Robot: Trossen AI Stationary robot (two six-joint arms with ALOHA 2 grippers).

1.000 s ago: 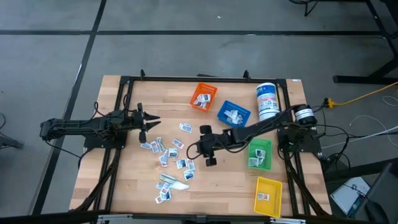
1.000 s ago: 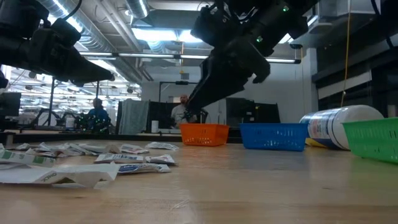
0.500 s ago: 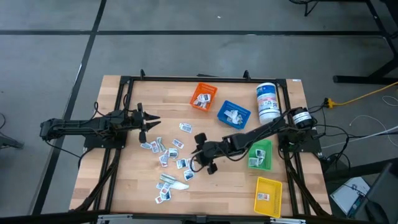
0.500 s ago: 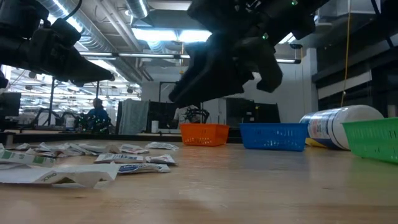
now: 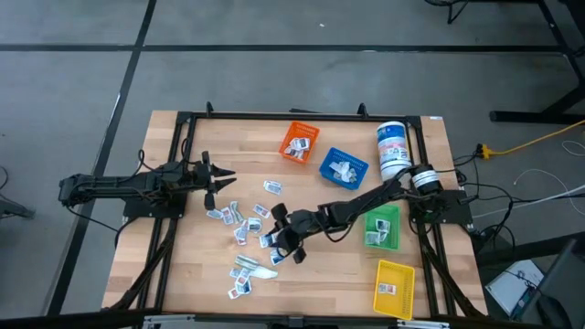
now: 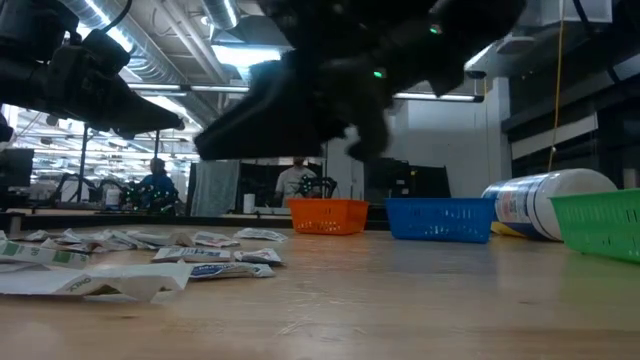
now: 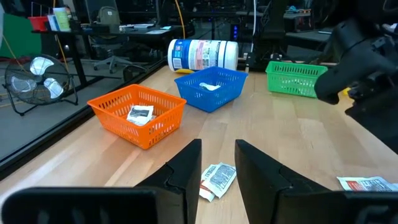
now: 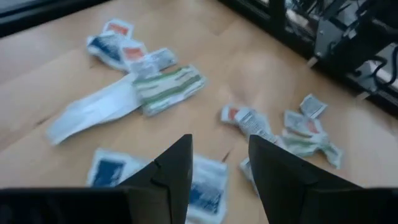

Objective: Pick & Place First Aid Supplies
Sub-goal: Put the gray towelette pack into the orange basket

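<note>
Many first aid packets [image 5: 247, 224] lie scattered mid-tabletop [image 5: 183, 265]. My right hand [image 5: 281, 236] hovers just over them, fingers spread, holding nothing. My left hand [image 5: 215, 178] waits at the left edge, also released and empty.

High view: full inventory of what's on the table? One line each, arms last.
first aid packets: many, white with blue and red print, scattered left of table centre
orange bin: one, far centre, holds packets
blue bin: one, right of the orange bin, holds packets
green bin: one, right side, holds packets
yellow bin: one, near right corner, holds a packet
canister: one, white with blue label, lying far right
left gripper: open, waiting at left edge
right gripper: open, empty, above the packets
</note>
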